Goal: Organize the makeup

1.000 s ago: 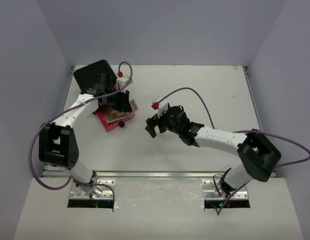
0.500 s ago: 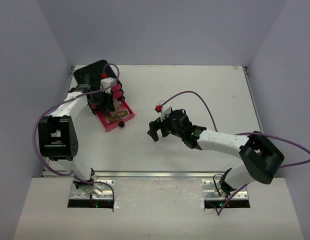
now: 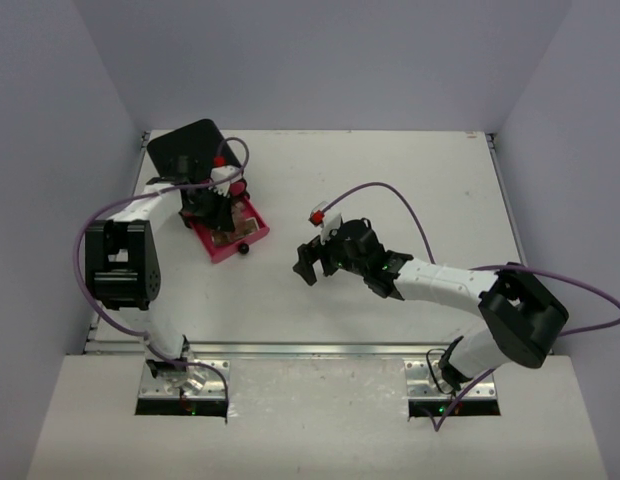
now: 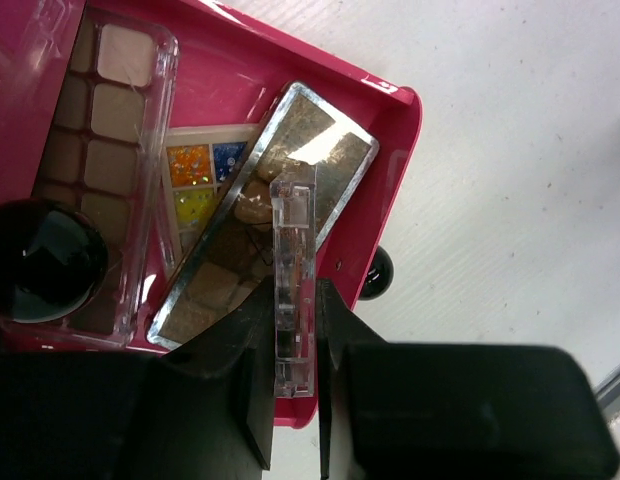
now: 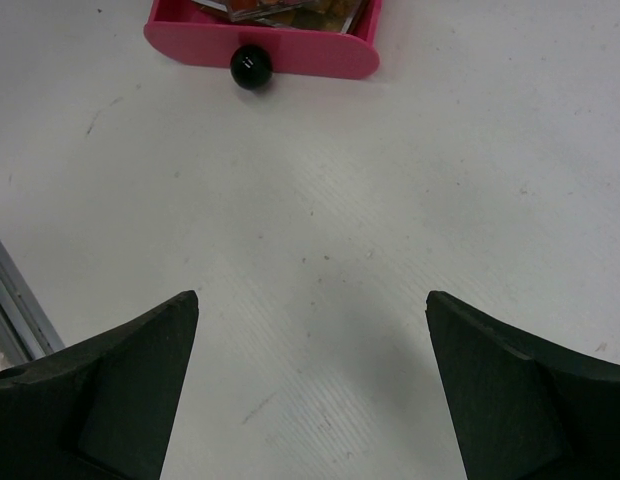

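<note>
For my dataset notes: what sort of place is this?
Likely a robot lab bench, not a home: plain walls enclose a white table, with a left arm and a right arm bolted to its edge.

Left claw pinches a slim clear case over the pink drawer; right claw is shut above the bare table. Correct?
Not quite. The right claw is open, not shut: the right wrist view shows it spread wide above the table. The left claw does pinch the slim clear case over the pink drawer.

Bright even light; soft shadows; glare on long palette (image 4: 312,148).
</note>
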